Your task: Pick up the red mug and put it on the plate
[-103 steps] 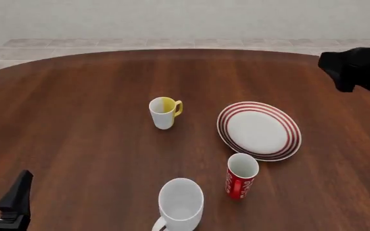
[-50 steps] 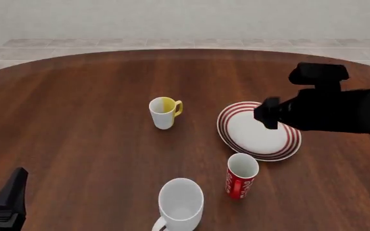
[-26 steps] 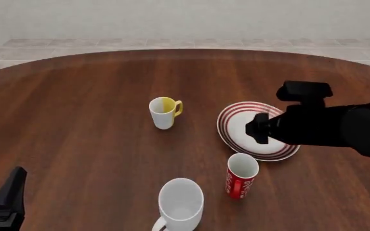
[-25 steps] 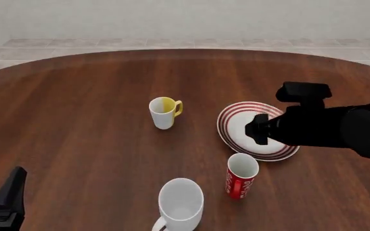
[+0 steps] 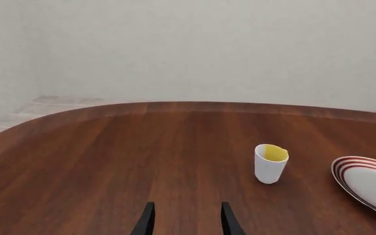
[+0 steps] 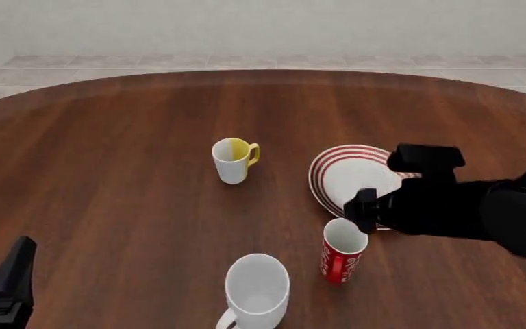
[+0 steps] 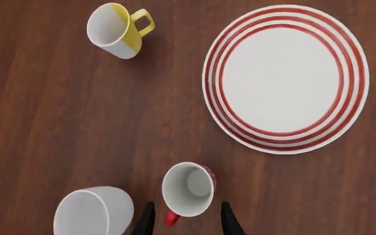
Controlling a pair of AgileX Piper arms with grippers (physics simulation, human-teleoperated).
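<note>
The red mug [image 6: 344,251] stands upright on the table, just near of the plate [image 6: 333,173]. My right gripper [image 6: 364,210] hangs above the mug's rim, pointing down, and its arm covers the plate's right part. In the right wrist view the gripper [image 7: 186,221] is open, and the mug [image 7: 188,190] lies below it, in line with the gap between the fingers, beside the plate [image 7: 286,78]. My left gripper [image 6: 0,288] sits at the near left corner; the left wrist view shows this gripper [image 5: 186,223] open and empty, with the plate [image 5: 371,183] at the picture's edge.
A white-and-yellow mug [image 6: 233,160] stands left of the plate, also seen as the same mug [image 5: 270,162] [image 7: 117,30] in both wrist views. A larger plain white mug [image 6: 255,291] [image 7: 93,213] sits close to the red mug's left, near the table's front edge.
My right arm has swung in from the far right, crossed over the plate and come down towards the near side, over the red mug. The left arm has barely moved.
</note>
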